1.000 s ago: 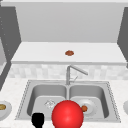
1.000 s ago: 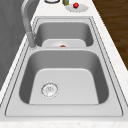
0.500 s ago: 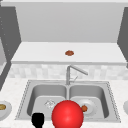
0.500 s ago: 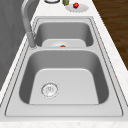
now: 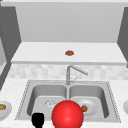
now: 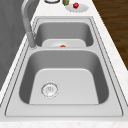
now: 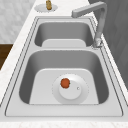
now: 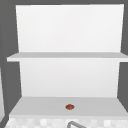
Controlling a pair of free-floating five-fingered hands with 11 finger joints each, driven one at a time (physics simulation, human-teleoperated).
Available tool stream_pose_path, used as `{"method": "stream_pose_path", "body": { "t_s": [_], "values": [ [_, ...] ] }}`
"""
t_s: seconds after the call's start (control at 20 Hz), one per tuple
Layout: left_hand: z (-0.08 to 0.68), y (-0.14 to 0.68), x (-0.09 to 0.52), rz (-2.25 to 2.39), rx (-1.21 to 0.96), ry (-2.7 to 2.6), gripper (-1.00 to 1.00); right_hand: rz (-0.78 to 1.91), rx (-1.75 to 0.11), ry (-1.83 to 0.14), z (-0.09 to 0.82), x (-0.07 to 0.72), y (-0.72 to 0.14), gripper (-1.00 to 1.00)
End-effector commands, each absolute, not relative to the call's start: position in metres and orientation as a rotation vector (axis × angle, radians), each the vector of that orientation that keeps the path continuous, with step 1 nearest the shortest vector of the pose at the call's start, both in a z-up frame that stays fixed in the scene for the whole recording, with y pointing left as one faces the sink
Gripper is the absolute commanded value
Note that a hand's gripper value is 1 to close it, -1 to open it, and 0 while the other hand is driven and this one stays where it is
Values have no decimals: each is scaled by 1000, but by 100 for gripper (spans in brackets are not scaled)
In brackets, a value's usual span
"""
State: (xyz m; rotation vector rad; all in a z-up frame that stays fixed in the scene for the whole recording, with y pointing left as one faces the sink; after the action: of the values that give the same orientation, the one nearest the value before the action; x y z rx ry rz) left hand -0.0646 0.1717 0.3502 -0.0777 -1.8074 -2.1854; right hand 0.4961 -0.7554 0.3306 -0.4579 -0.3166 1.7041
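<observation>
L hand [image 5: 38,119] hung at sink [image 5: 25,92] front rim, L basin side; fingers: couldn't tell | red ball [image 5: 67,115] just R of it, by front rim | plate [image 7: 80,96] w/ orange bit [image 7: 65,83] lay flat in R basin | faucet [image 5: 68,73] behind

A large, glossy red ball [image 5: 67,115] sat low in the front view, near the front edge of the steel double sink [image 5: 27,100], just right of the black hand [image 5: 38,119]. Whether they touched could not be told. It overlapped the divider between the basins and part of the white round plate [image 5: 91,106].
</observation>
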Motion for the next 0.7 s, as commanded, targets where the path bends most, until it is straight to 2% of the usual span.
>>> {"method": "stream_pose_path", "body": {
  "t_s": [0.0, 0.65],
  "values": [
    [350, 172, -65, -2185, -78, -1807, 0, 1685, -460, -311, 355, 491, -768, -100],
    [350, 172, -65, -2185, -78, -1807, 0, 1664, -412, -370, 385, 451, -819, -100]
  ]
}}
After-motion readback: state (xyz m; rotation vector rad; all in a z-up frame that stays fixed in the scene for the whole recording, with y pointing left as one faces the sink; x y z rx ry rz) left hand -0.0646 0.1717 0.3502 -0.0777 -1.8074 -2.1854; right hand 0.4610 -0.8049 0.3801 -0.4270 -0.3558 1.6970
